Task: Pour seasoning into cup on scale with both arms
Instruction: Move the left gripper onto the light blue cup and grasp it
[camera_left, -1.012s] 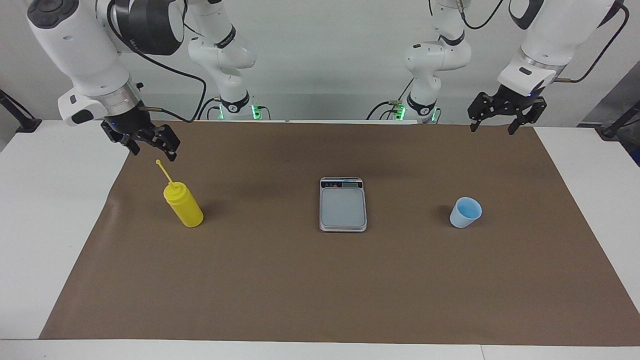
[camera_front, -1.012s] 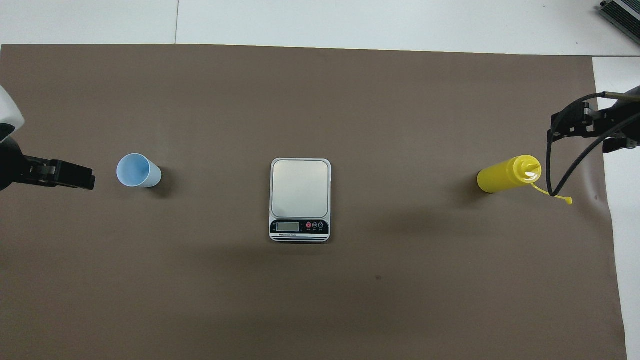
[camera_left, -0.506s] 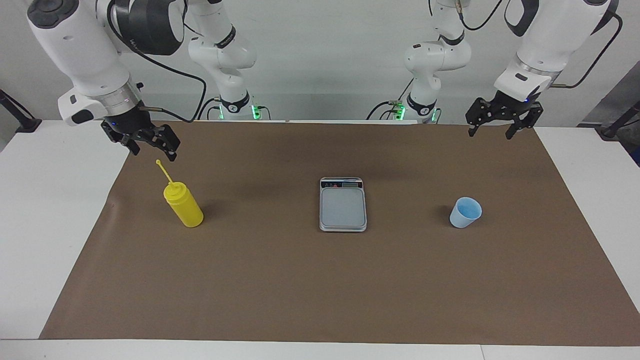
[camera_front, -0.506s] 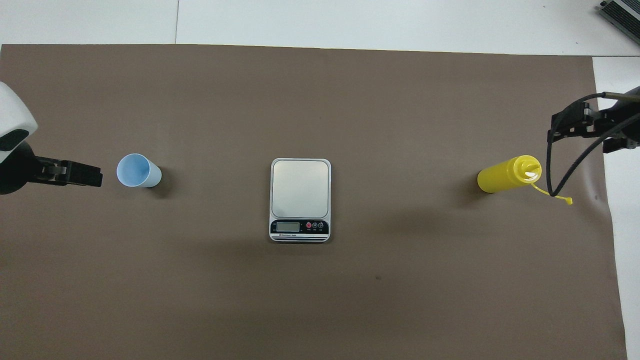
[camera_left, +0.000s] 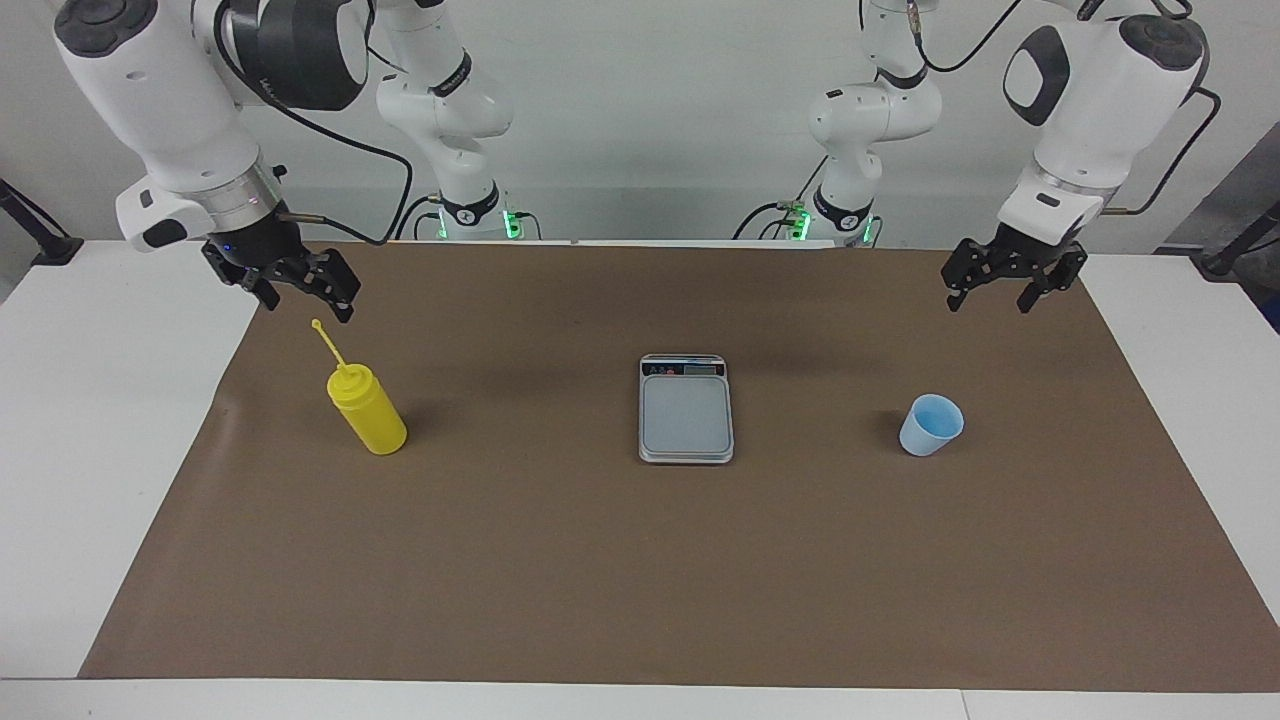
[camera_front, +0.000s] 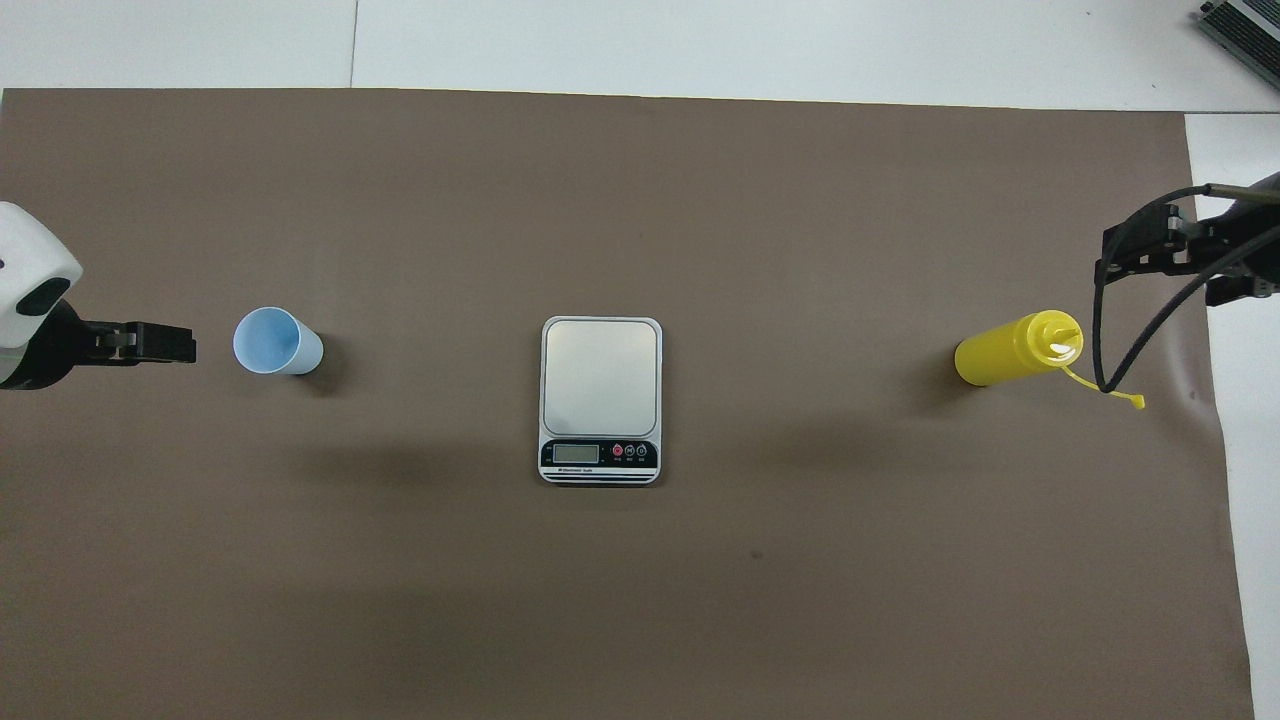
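Both black two-finger grippers hang empty in the air above a brown paper mat (camera_left: 640, 560) that covers most of the white table (camera_left: 110, 430). At the left arm's end, the left gripper (camera_left: 1010, 287) on its white jointed arm shows its fingers spread apart, closed on nothing, above the mat's left part. At the right arm's end, the right gripper (camera_left: 300, 290) is likewise parted and empty, above the mat's right part. Going by size, the bright yellow plastic squeeze bottle of seasoning (camera_left: 368, 410) comes next: it stands upright on the mat, long axis vertical, its thin tethered cap strap (camera_left: 328, 341) reaching up toward the right gripper, which hangs near the strap's tip without touching it. In the middle of the mat lies the small flat rectangular kitchen scale (camera_left: 686, 410) with a silver-grey plate, its dark display strip (camera_left: 684, 368) on the edge nearer the robots; nothing rests on it. Smallest is the pale blue tapered plastic cup (camera_left: 931, 425), upright and open at the top, toward the left arm's end. The cup sits well apart from the left gripper, roughly straight below it, so that arm looks the natural one to carry it to the scale, likely by reaching mostly straight down.
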